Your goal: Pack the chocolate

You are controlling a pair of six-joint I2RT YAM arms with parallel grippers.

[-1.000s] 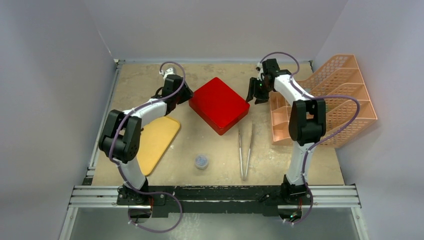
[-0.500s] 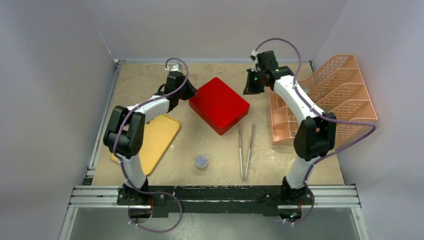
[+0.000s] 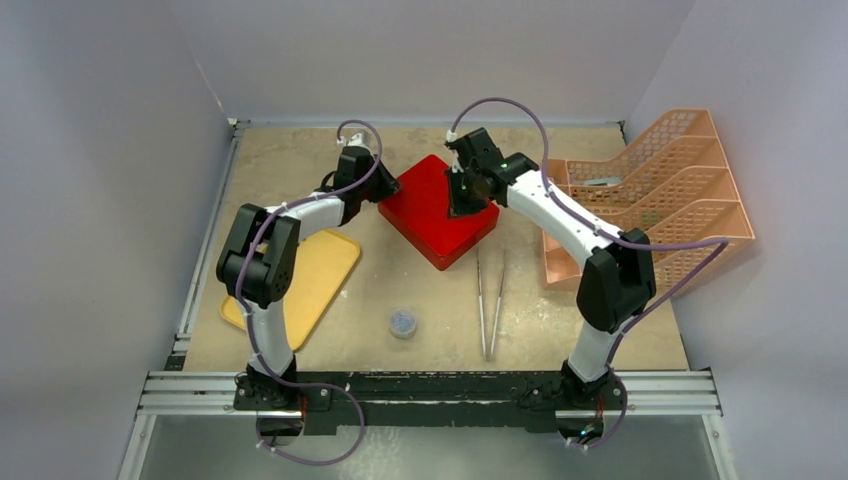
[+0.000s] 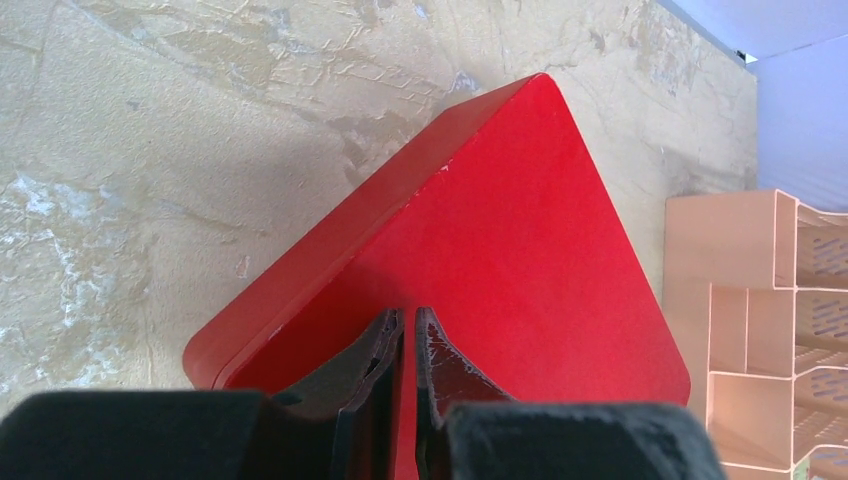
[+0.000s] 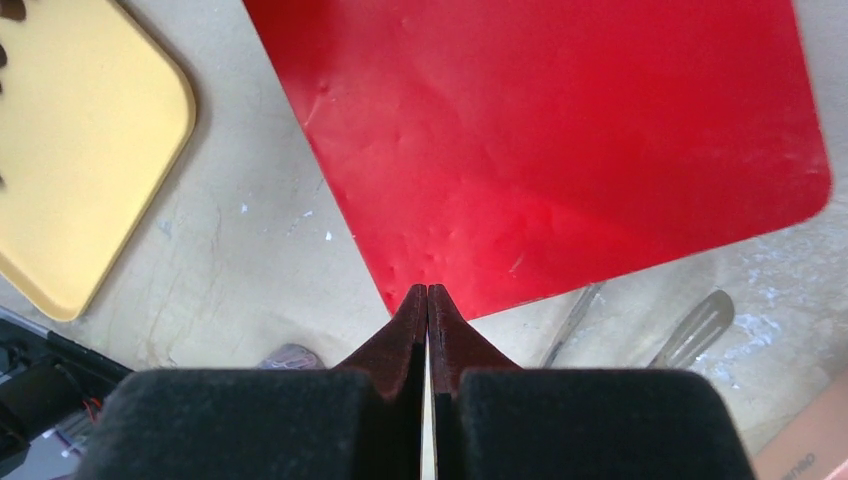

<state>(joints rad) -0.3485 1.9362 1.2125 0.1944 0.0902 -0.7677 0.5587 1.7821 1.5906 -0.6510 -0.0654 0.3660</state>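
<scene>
No chocolate shows in any view. A closed red box (image 3: 430, 215) lies at the middle of the table. My left gripper (image 3: 383, 190) is at the box's left corner. In the left wrist view this gripper (image 4: 408, 312) is shut with only a sliver between the fingers and nothing in it, its tips over the red box (image 4: 500, 220) lid. My right gripper (image 3: 463, 203) hangs above the box's right half. In the right wrist view it (image 5: 427, 290) is shut and empty, its tips in line with the near corner of the red box (image 5: 550, 140).
A yellow tray (image 3: 310, 285) lies at the left near my left arm. Metal tweezers (image 3: 491, 300) lie in front of the box, and a small grey-blue cap (image 3: 403, 322) sits near the front. An orange mesh organizer (image 3: 680, 190) fills the right side.
My right arm has swung left from the organizer to above the red box. Both grippers have gone from open to shut. The left gripper edged right at the box's left corner.
</scene>
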